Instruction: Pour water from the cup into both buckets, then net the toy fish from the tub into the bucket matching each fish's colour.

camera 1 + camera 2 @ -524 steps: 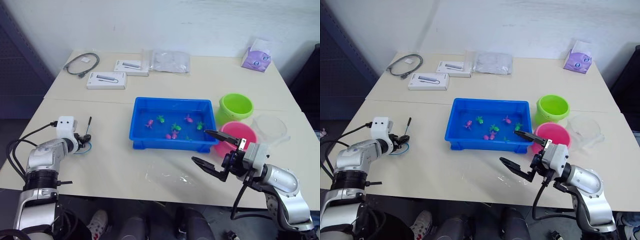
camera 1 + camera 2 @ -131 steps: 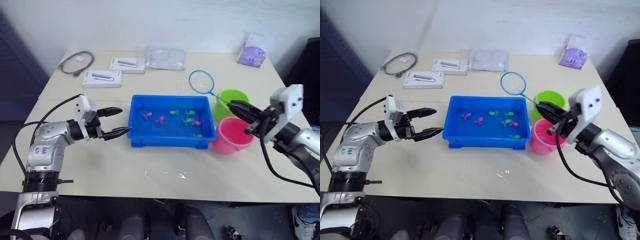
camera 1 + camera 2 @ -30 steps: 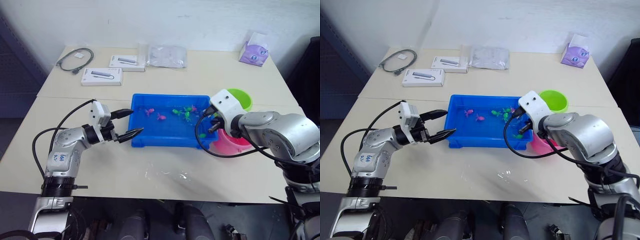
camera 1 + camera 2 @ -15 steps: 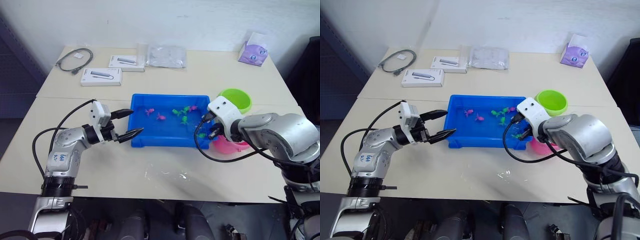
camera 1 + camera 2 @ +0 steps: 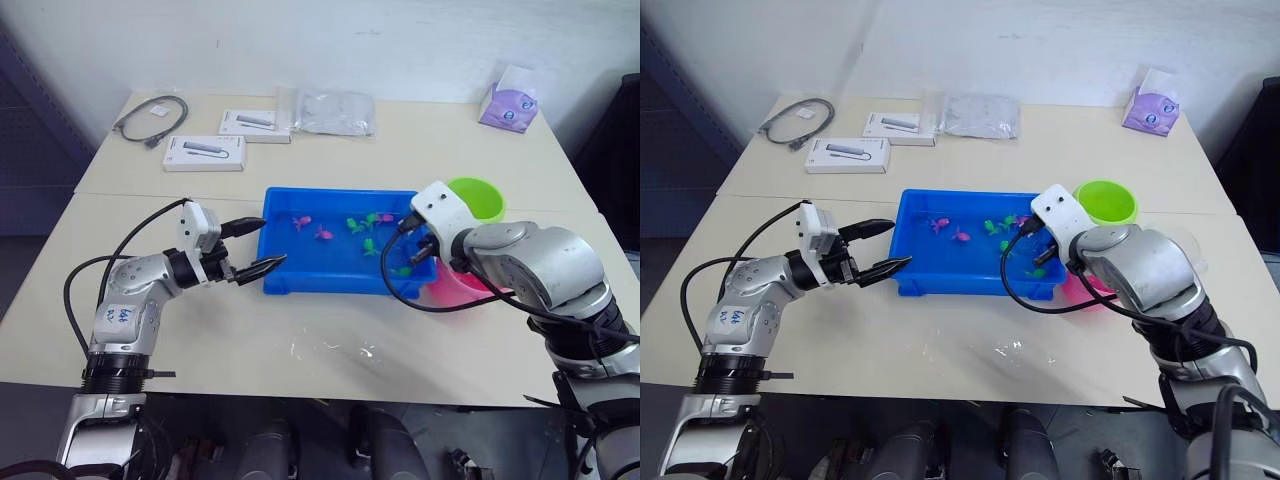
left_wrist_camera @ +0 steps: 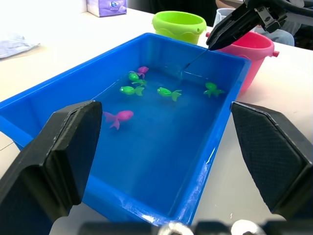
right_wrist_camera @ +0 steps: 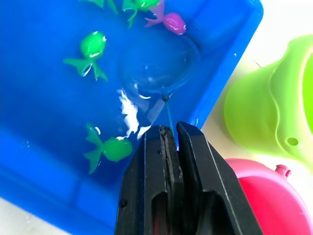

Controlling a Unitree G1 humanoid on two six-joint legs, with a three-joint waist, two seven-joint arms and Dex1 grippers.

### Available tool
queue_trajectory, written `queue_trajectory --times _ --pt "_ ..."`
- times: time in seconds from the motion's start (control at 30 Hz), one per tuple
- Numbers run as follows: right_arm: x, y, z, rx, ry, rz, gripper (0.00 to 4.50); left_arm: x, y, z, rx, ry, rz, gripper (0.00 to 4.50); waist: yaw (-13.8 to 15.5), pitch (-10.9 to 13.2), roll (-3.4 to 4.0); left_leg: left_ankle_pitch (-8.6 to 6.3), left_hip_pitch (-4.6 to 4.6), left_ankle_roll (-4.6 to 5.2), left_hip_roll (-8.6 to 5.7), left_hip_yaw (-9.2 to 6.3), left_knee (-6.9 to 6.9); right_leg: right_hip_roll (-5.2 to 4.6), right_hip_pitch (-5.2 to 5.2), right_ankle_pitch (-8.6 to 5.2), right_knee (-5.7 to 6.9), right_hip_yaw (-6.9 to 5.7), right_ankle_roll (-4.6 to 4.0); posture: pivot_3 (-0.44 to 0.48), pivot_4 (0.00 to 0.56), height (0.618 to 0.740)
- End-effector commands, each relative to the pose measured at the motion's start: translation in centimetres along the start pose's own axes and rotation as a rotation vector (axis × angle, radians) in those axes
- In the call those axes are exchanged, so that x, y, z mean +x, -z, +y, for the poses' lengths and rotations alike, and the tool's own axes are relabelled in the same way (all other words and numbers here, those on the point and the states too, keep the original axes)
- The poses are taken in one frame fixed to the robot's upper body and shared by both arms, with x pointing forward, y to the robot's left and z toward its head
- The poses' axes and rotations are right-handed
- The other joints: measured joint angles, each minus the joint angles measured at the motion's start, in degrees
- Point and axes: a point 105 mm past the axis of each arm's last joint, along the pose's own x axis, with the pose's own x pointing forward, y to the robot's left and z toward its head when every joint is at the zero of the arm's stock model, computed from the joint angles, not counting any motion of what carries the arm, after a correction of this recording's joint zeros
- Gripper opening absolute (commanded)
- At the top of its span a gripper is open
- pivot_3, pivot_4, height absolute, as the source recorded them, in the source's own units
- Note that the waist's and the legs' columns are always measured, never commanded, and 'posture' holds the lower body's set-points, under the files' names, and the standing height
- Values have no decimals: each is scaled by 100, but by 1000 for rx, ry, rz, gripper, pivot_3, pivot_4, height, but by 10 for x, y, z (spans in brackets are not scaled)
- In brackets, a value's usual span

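Note:
The blue tub point(image 5: 278, 272) holds water and several green and pink toy fish point(image 6: 120, 116). My right gripper point(image 5: 424, 252) hangs over the tub's right end, shut on the thin handle of the net point(image 7: 159, 66). The net's hoop lies under the water among a green fish point(image 7: 93, 49) and a pink fish point(image 7: 171, 20); I cannot tell whether a fish is inside it. The green bucket point(image 5: 480, 196) and pink bucket point(image 5: 468, 287) stand right of the tub. My left gripper point(image 5: 262, 248) is open beside the tub's left wall, holding nothing. The cup is hidden behind my right arm.
At the table's far side lie a coiled cable point(image 5: 148, 111), two white boxes point(image 5: 205, 152), a clear plastic bag point(image 5: 335, 110) and a purple tissue pack point(image 5: 509, 103). A wet patch point(image 5: 335, 347) marks the table in front of the tub.
My right gripper closed on the net's handle and came down over the tub's right end, now holding the net in the water. The left arm has risen and moved toward the tub, its gripper opening wider.

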Motion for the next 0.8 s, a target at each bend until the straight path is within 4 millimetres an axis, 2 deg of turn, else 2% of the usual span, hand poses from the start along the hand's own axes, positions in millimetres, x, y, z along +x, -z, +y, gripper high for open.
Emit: queue_trajectory --times 0.03,0.63,0.8 --pt "-5 -12 -2 -24 25 -65 0 -5 -12 1 42 -8 -26 4491 -1 0 0 0 0 0 0 0 0 0 0 0 0 0 0 0 150 740" --pt "-14 -2 8 92 -69 -168 0 -6 -15 3 52 -2 -14 4491 2 0 0 0 1 0 1 0 -1 1 0 0 1 0 0 0 150 740" --pt "-10 4 8 125 -63 -121 0 -5 -17 5 56 6 -11 4491 0 0 0 0 1 -1 0 0 -1 1 0 0 1 0 0 0 150 740"
